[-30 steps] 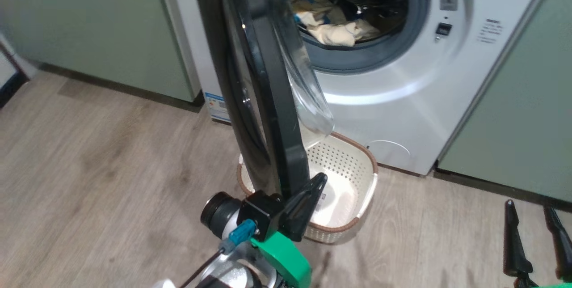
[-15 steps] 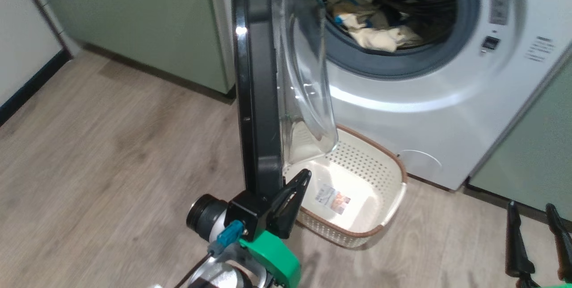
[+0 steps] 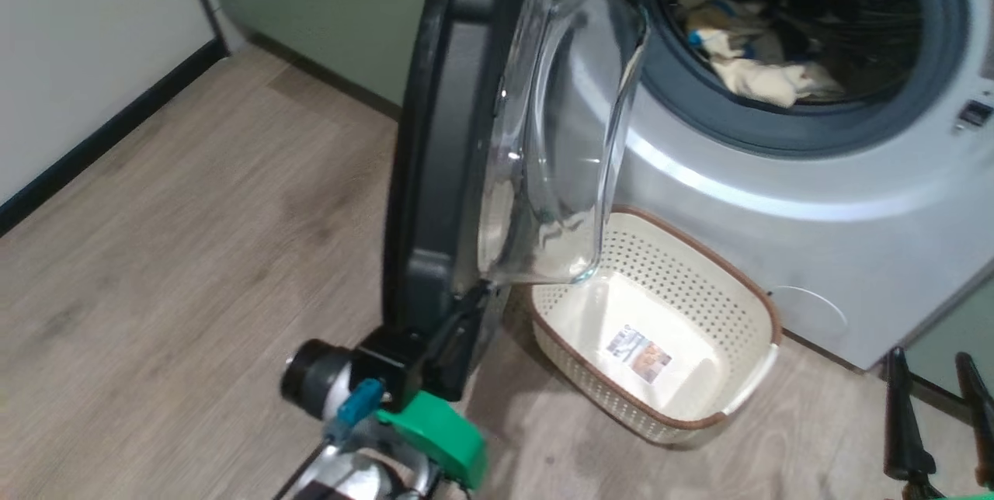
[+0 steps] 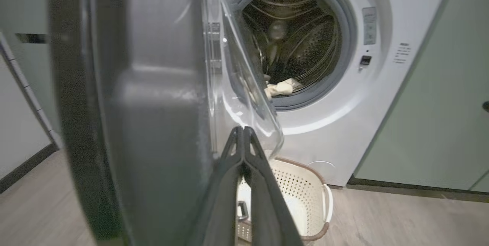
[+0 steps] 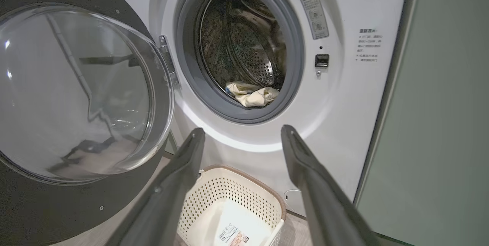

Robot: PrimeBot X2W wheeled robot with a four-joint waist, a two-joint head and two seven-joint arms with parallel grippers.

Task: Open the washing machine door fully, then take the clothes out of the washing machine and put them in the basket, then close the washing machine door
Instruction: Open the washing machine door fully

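Head view looked steeply down on the washing machine door (image 3: 443, 135), the washing machine (image 3: 776, 236) and the basket (image 3: 745, 399). Left wrist view sat close against the door's inner face. Right wrist view faced the machine front, low. All shared the basket.

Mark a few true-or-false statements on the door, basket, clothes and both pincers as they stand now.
1. The washing machine door is open. True.
2. The clothes lie in the basket. False: they lie in the drum of the washing machine; the basket holds just a printed label.
3. The left pincer is shut. True.
4. The right pincer grips the clothes. False: it is open and empty.
5. The basket stands on the floor before the washing machine. True.
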